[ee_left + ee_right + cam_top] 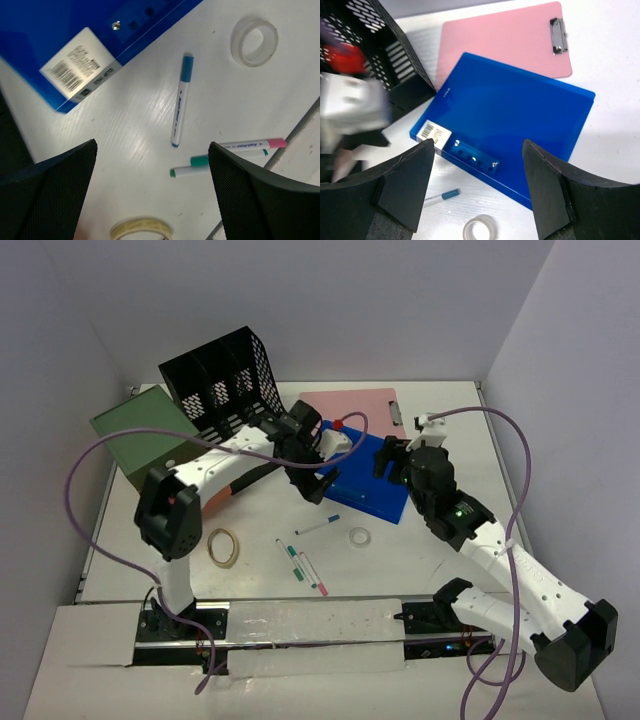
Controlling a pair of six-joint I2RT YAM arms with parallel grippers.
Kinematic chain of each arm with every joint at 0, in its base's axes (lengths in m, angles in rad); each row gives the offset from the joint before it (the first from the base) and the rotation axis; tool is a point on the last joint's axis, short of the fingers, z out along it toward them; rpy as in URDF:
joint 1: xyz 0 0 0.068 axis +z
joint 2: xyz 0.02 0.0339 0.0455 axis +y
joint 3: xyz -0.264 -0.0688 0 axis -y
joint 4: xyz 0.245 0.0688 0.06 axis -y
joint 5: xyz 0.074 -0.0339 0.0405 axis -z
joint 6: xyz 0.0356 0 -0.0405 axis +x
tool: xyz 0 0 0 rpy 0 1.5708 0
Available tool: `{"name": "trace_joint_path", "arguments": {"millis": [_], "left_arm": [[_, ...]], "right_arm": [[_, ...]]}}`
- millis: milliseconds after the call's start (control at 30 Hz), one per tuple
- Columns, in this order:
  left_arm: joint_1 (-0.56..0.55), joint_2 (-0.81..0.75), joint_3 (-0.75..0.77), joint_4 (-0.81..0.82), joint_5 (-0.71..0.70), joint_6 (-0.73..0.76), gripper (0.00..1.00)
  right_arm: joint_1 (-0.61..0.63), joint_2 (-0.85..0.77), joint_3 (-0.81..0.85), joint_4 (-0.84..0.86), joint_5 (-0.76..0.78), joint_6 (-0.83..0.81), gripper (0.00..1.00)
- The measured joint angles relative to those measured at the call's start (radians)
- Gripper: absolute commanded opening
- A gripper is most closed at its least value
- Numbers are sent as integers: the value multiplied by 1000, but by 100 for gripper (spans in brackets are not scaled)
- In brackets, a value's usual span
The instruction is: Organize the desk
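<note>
White matte tabletop [400,565] fills the enclosure under both arms, with clutter across its middle. My left fingers [55,195] are spread and empty above the white marker with blue cap [180,100]. My right fingers [405,185] are also spread and empty, over the near edge of the blue plastic folder [520,115]. Risk: the arms sit close, so reaching together could knock them. The marker is round and may roll toward the clear tape ring [254,40] if pinched off-centre.

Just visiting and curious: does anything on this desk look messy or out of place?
Several markers lie scattered across the desk near two loose tape rolls; the blue binder sits askew, overlapping the pink clipboard. The black file rack looks tilted.
</note>
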Motion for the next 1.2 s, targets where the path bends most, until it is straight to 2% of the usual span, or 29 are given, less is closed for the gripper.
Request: {"name": "trace_joint_path", "arguments": {"millis": [100, 233, 500, 567, 700, 767, 833, 1000, 1100, 1133, 1200], "left_arm": [[-17, 66, -29, 41, 24, -5, 94], [-61, 77, -98, 79, 25, -6, 92], [-161, 97, -193, 152, -51, -11, 86], [-173, 117, -193, 168, -76, -13, 82], [-181, 150, -189, 198, -131, -9, 57], [-180, 154, -188, 212, -152, -7, 50], [-181, 158, -188, 217, -166, -6, 47], [-195, 166, -184, 220, -213, 15, 26], [-204, 167, -182, 209, -213, 29, 4], [-205, 167, -181, 205, -211, 31, 0], [-207, 167, -179, 199, -209, 33, 0]], "right_arm": [[0, 19, 0, -22, 7, -3, 78], [0, 50, 0, -44, 9, -10, 77], [-5, 72, 0, -57, 28, -27, 77], [-5, 74, 0, -65, 31, -28, 77], [-7, 74, 0, -75, 43, -33, 77], [-7, 73, -3, -76, 50, -34, 77], [-7, 72, -5, -77, 55, -34, 77], [-7, 72, -7, -77, 67, -35, 77], [-7, 72, -7, -77, 71, -35, 77], [-7, 72, -7, -77, 71, -35, 77], [-7, 70, -7, -77, 72, -35, 77]]}}
